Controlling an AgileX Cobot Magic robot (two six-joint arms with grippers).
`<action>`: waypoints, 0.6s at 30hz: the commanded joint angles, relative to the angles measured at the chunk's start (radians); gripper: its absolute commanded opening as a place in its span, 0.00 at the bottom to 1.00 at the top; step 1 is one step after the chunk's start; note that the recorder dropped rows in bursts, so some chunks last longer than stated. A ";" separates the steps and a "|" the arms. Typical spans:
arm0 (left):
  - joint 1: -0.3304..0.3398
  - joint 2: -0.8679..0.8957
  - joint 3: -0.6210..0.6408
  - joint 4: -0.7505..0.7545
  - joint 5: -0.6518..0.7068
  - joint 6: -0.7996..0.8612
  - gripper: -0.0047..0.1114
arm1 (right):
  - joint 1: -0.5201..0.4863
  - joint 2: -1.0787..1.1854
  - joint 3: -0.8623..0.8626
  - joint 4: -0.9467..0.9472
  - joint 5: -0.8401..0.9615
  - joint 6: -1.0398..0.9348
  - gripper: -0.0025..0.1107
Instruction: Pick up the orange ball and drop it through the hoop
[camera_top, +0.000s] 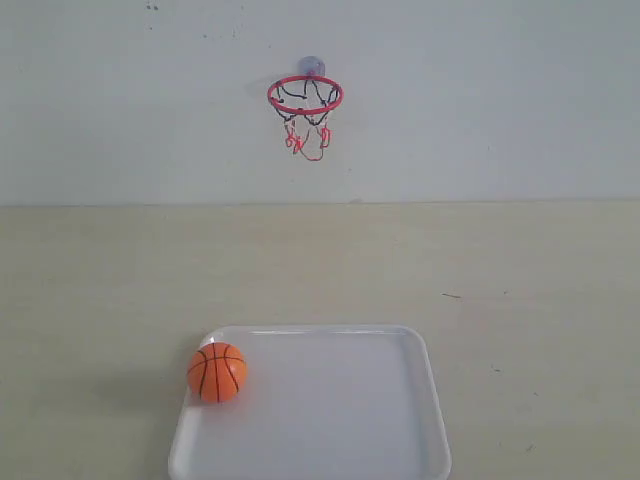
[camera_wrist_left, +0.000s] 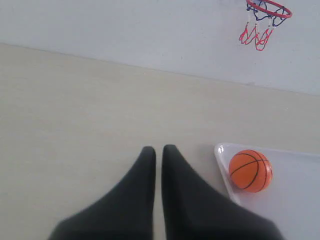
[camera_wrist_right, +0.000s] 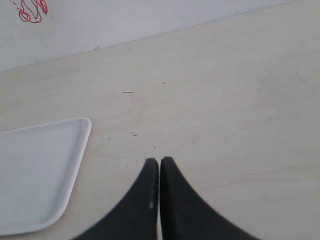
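The orange ball (camera_top: 217, 372) with black seams rests in the far left corner of a white tray (camera_top: 400, 440). In the left wrist view the ball (camera_wrist_left: 250, 170) lies off to one side of my left gripper (camera_wrist_left: 159, 149), which is shut with nothing in it. The hoop (camera_top: 305, 96), with a red ring and a black-and-red net, is fixed high on the back wall by a bluish suction cup; it also shows in the left wrist view (camera_wrist_left: 264, 20). My right gripper (camera_wrist_right: 159, 160) is shut and holds nothing, over bare table beside the tray (camera_wrist_right: 75, 165). Neither gripper appears in the exterior view.
A pale wooden table (camera_top: 520, 270) runs back to a white wall (camera_top: 480, 100). The tray sits at the front middle of the table. In the right wrist view only the net's red strings (camera_wrist_right: 31, 11) show.
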 joint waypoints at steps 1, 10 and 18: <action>0.002 -0.003 0.003 0.019 0.002 -0.001 0.08 | -0.007 -0.005 0.000 -0.012 -0.005 -0.005 0.02; 0.002 -0.003 -0.013 -0.052 -0.042 -0.020 0.08 | -0.007 -0.005 0.000 -0.012 -0.005 -0.005 0.02; 0.000 -0.003 -0.291 -0.260 -0.117 -0.028 0.08 | -0.007 -0.005 0.000 -0.012 -0.005 -0.005 0.02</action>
